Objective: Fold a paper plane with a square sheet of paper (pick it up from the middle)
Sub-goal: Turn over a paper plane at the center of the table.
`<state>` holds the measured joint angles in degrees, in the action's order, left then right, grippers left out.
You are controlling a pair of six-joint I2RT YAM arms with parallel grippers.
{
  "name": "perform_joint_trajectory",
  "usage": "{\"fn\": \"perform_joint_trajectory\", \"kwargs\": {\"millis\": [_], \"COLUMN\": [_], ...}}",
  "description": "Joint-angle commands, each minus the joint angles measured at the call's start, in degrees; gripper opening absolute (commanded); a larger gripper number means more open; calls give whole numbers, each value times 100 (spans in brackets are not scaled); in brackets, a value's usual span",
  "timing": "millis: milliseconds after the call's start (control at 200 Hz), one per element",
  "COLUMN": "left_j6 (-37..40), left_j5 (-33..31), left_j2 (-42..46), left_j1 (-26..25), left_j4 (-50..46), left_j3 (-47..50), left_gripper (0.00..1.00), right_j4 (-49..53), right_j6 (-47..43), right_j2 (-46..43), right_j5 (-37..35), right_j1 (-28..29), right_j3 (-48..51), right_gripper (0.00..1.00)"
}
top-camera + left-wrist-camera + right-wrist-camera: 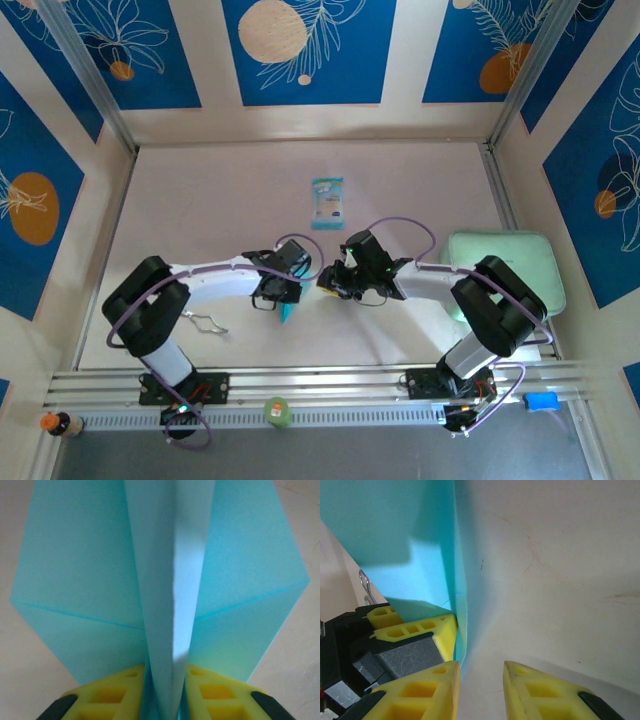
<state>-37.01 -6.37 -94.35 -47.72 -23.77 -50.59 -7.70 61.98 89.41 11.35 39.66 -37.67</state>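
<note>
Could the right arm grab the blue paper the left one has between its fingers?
Probably yes: the right gripper is open right beside the blue paper, with nothing between them. The left gripper, part open around the paper's ridge, sits close, leaving little room.

Nothing can be read here: no word, number or brand. The small teal-and-white packet [327, 203], lying on the surface [200, 200] just above the centre of the top view, carries printing, but it is too small and blurred to make out. The folded light-blue paper [90, 570] at the wrist cameras is plain, with no marking.
</note>
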Motion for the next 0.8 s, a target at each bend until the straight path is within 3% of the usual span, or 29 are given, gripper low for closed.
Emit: {"fn": "perform_joint_trajectory", "kwargs": {"millis": [0,375,795], "left_j6": [59,-346,-967], "left_j5": [-66,-127,-330], "left_j2": [-305,-708,-976], "left_j1": [-49,-99,-201], "left_j4": [-328,-529,-1037], "left_j3": [-39,-187,-646], "left_gripper": [27,42,46], "right_j4": [36,308,454], "right_j6": [0,-56,-43], "right_j2": [-59,-728,-1473], "right_j5": [33,-101,-164], "right_j1": [-15,-289,-412], "right_j3": [59,451,909], "right_gripper": [29,29,29]}}
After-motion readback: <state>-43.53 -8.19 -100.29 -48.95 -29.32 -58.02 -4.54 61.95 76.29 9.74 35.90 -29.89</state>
